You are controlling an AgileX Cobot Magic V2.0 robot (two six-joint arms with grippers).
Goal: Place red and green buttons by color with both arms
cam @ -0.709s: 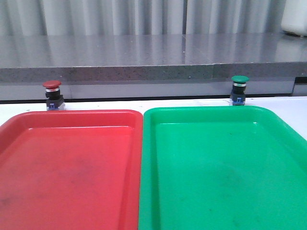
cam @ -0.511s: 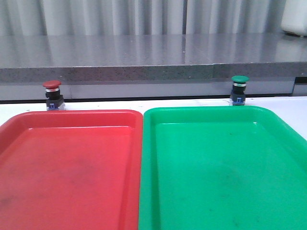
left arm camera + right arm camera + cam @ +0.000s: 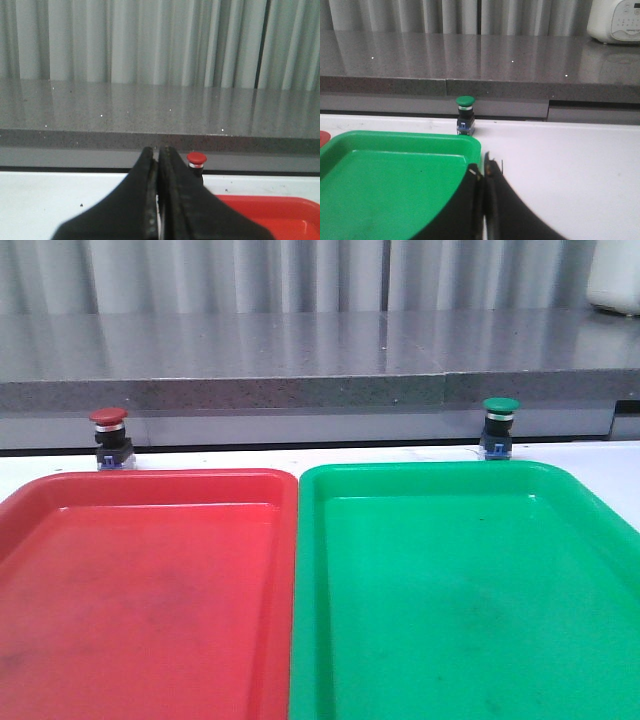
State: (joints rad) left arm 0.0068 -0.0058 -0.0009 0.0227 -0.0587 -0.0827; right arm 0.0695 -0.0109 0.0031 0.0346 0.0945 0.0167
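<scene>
Front view: unlabelled red button (image 3: 108, 416), green button (image 3: 500, 405).

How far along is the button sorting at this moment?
Nothing is done yet. The red button and green button both stand upright on the table beyond the red tray and green tray. Nothing is in hand: the left gripper and right gripper are shut and empty. Both placements remain.

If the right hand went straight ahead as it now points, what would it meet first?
Probably nothing on the table: the shut right hand points past the green tray's corner, with the green button slightly off-line. The grey ledge behind looks first, though depth is unclear.
</scene>
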